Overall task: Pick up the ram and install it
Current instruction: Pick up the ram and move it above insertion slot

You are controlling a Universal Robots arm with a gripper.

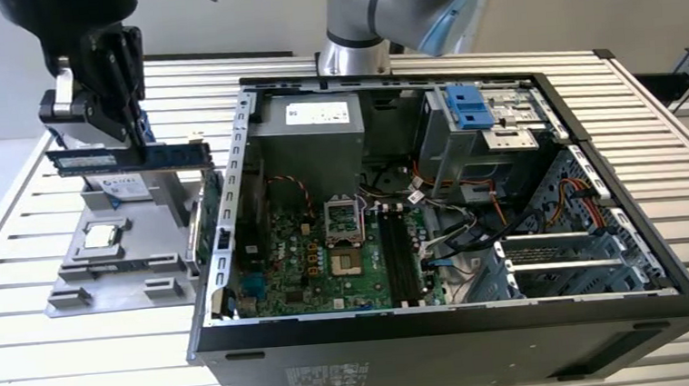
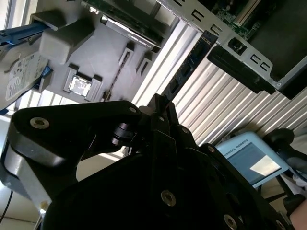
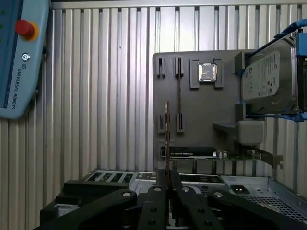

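The black hand [image 1: 137, 139] grips the long dark-green ram stick [image 1: 178, 155] at its middle, probably for balance. The stick hangs level above the grey holder tray [image 1: 77, 266], on the exterior view's left of the open computer case [image 1: 452, 331].

Bright, even light over the ribbed silver metal worktop [image 1: 91, 375] in the exterior view. Soft shadow inside the open black computer case [image 1: 451, 320]. Backlit dark claw [image 2: 161, 103] in the second wrist view, pale glare behind.
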